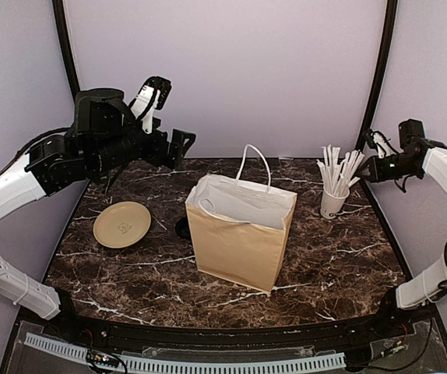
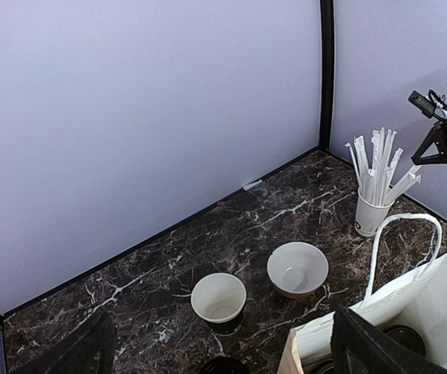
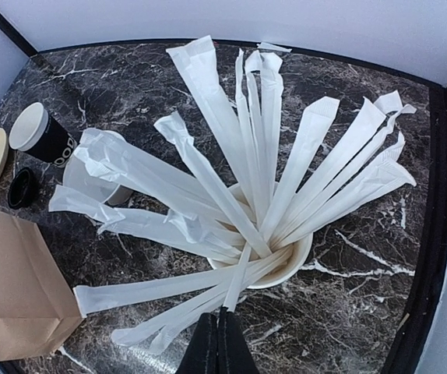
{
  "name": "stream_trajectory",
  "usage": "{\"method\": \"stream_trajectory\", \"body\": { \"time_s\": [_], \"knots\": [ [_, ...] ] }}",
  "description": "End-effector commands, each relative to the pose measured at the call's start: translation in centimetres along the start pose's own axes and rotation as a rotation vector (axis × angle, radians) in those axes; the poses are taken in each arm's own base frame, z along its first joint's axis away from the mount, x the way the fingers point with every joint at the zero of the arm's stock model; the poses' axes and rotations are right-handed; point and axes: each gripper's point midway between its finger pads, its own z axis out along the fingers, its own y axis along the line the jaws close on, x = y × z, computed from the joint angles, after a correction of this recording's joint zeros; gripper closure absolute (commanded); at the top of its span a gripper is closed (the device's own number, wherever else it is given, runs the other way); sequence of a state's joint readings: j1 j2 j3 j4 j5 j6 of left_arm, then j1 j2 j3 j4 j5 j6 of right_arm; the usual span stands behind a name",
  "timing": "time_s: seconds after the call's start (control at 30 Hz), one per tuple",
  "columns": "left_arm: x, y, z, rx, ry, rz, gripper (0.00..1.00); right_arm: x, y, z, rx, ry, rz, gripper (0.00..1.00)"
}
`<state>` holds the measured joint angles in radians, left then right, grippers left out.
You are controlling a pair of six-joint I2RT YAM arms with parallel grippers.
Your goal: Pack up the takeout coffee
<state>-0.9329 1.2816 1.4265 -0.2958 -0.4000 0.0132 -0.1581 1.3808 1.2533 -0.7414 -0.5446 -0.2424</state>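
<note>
Where the overhead view centres on the counter [image 1: 340, 273], dark brown stone veined in white, the holdings run as follows.

1. Paper bag [image 1: 235, 249]: tan kraft outside, white inside, flat-bottomed, upright at centre, mouth open, two white cord handles. Dark round lids [image 2: 403, 336] show down inside it in the left wrist view.
2. Coffee cup [image 2: 219, 298]: black paper wall with white lettering, white lining, uncovered and upright at about 11 o'clock on the counter, apart from the bag.
3. Loose lid [image 1: 183, 228]: black, domed, round, lying on the counter just beside the bag at the bag's 9 o'clock.
4. Bowl [image 2: 297, 269]: low, white, rounded, near the coffee cup at that cup's 2 o'clock in the left wrist view, not touching it.
5. Plate [image 1: 121, 224]: tan, matte, shallow disc at 9 o'clock.
6. Straw cup [image 1: 332, 204]: white paper, holding a fan of crinkled white-wrapped straws, at 2 o'clock.
7. Left end effector [image 1: 181, 146]: black, raised above the 11 o'clock corner, its fingers [image 2: 75, 351] spread wide apart with nothing between them.
8. Right end effector [image 3: 217, 343]: black fingers pressed together just beside the straw cup's rim, at the wrapper ends; one wrapped straw is pinched between them.
</note>
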Motion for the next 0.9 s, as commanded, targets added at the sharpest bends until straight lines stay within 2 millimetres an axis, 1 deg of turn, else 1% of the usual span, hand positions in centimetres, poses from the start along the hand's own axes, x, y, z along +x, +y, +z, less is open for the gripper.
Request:
{"method": "stream_trajectory", "body": {
  "time_s": [0.0,0.03,0.13,0.23,0.3,0.4,0.47,0.53,0.57,0.6,0.67,0.77,0.87],
  "knots": [
    [-0.1,0.4,-0.9,0.001,-0.003,-0.005,0.01,-3.2,1.8,-4.4,0.028,-0.079,-0.059,1.0],
    [-0.2,0.5,-0.8,-0.002,-0.004,-0.003,0.01,-3.8,2.2,-5.3,0.031,-0.088,-0.07,1.0],
    [-0.4,0.6,-0.6,-0.009,-0.004,0.009,0.01,-6.0,4.1,-9.0,0.041,-0.123,-0.15,1.0],
    [-0.6,0.5,-0.3,-0.013,0.002,0.018,0.01,-7.6,5.8,-12.5,0.06,-0.148,-0.221,1.0],
    [-0.8,0.5,-0.2,-0.016,0.006,0.025,0.01,-8.6,6.9,-14.7,0.08,-0.196,-0.266,1.0],
    [-1.4,0.5,-0.2,-0.016,-0.004,0.021,0.02,-9.6,8.1,-16.9,0.101,-0.259,-0.331,1.0],
    [-1.7,0.6,-0.3,-0.019,-0.01,0.019,0.02,-10.4,9.6,-18.4,0.076,-0.303,-0.381,1.0],
    [-2.1,0.7,-0.4,-0.022,-0.015,0.015,0.02,-11.1,12.9,-20.1,-0.042,-0.37,-0.448,1.0],
    [-2.1,0.7,-0.4,-0.024,-0.016,0.013,0.02,-11.2,15.0,-20.9,-0.143,-0.402,-0.472,1.0],
    [-2.1,0.8,-0.4,-0.026,-0.015,0.013,0.02,-11.2,16.6,-21.7,-0.221,-0.421,-0.494,1.0],
    [-2.0,0.9,-0.5,-0.031,-0.012,0.011,0.02,-11.4,19.1,-23.2,-0.338,-0.461,-0.546,1.0],
    [-1.9,1.0,-0.7,-0.037,-0.008,0.003,0.02,-11.0,21.4,-24.6,-0.453,-0.498,-0.607,1.0],
    [-1.8,1.4,-1.1,-0.046,-0.012,-0.009,0.02,-10.6,23.4,-25.3,-0.59,-0.519,-0.624,1.0]
  ]
}}
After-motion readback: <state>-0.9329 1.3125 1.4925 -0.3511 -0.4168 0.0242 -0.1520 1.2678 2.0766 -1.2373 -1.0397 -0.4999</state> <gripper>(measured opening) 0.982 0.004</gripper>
